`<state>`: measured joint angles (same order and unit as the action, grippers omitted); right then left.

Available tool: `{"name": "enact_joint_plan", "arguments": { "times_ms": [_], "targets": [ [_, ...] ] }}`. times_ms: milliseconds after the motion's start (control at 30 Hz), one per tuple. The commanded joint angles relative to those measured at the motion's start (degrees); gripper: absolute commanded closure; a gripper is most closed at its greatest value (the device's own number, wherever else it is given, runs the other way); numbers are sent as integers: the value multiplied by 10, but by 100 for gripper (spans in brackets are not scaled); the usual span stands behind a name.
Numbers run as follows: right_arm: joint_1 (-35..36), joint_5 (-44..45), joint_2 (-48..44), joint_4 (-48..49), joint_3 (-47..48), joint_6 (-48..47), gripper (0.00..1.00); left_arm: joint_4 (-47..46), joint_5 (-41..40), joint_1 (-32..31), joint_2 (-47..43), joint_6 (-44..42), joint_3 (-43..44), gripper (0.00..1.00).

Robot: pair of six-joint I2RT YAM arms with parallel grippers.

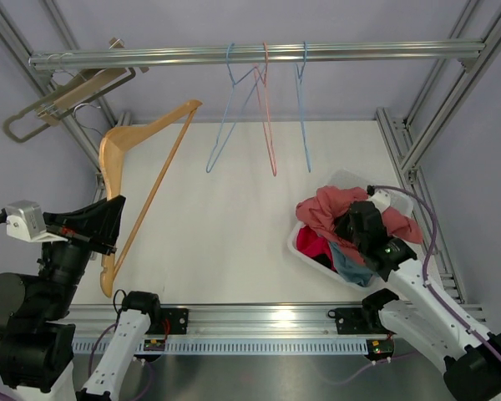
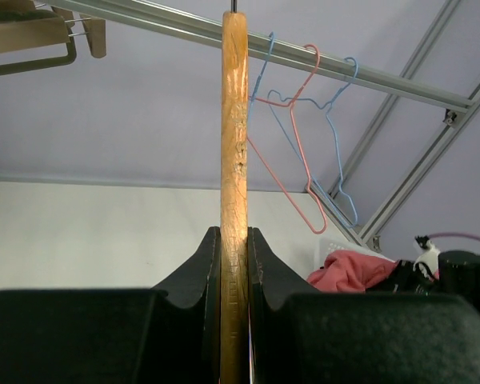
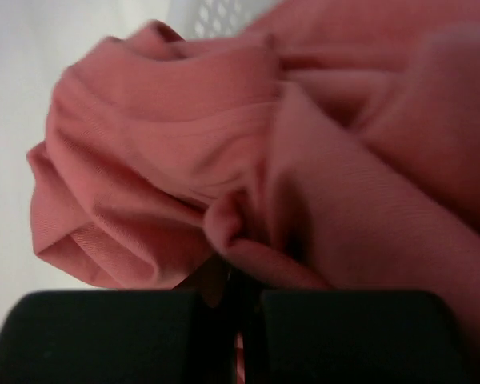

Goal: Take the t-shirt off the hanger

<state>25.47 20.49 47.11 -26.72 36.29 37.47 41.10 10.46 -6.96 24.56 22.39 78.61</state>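
Observation:
A bare wooden hanger (image 1: 142, 150) stands tilted over the left side of the table, with no shirt on it. My left gripper (image 1: 110, 227) is shut on its lower arm; in the left wrist view the wood (image 2: 234, 120) runs straight up between the closed jaws of the gripper (image 2: 234, 256). The salmon-pink t-shirt (image 1: 326, 209) lies crumpled on top of the white basket (image 1: 343, 177) at the right. My right gripper (image 1: 361, 224) sits low on the shirt. In the right wrist view the gripper (image 3: 238, 276) has its jaws closed on a fold of the pink cloth (image 3: 184, 160).
A metal rail (image 1: 250, 54) crosses the back, carrying two blue wire hangers (image 1: 225, 125) and a pink one (image 1: 269, 125). Another wooden hanger (image 1: 58, 100) hangs at the rail's left end. Red (image 1: 311, 245) and teal (image 1: 348, 265) clothes lie in the basket.

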Motion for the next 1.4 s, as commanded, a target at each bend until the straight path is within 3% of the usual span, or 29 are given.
{"name": "enact_joint_plan", "arguments": {
  "times_ms": [0, 67, 167, 233, 267, 367, 400, 433, 633, 800, 1167, 1367],
  "targets": [
    [-5, -96, -51, 83, -116, 136, 100, -43, -18, 0, 16, -16, 7, 100],
    [-6, -91, -102, 84, -174, 160, 100, -43, -18, 0, 22, -16, 8, 100],
    [-6, -54, -183, 23, -176, 162, 99, -44, -14, 0, 39, -16, 9, 100],
    [-5, -29, -237, -14, -143, 135, 89, -44, -14, 0, 53, -17, 12, 100],
    [-6, -25, -249, -21, -128, 125, 68, -45, -14, 0, 69, -17, 14, 100],
    [-6, -32, -259, -57, -47, 63, 28, -52, -20, 0, 98, -22, 25, 100],
    [-6, -40, -254, -70, -22, 33, 8, -53, -21, 0, 122, -24, 37, 100],
    [-5, -42, -244, -95, 28, 18, 3, -56, -21, 0, 134, -27, 43, 100],
    [-6, -64, -249, -135, 170, -59, 1, -67, -53, 0, 229, -58, 85, 100],
    [-6, -111, -241, -140, 242, -95, 1, -114, -2, 0, 320, -69, 114, 100],
    [-6, -179, -240, -125, 223, -108, 0, -163, -34, -1, 440, -82, 157, 100],
    [-5, -202, -231, -118, 222, -103, 1, -219, -58, -10, 449, -103, 106, 100]
  ]
}}
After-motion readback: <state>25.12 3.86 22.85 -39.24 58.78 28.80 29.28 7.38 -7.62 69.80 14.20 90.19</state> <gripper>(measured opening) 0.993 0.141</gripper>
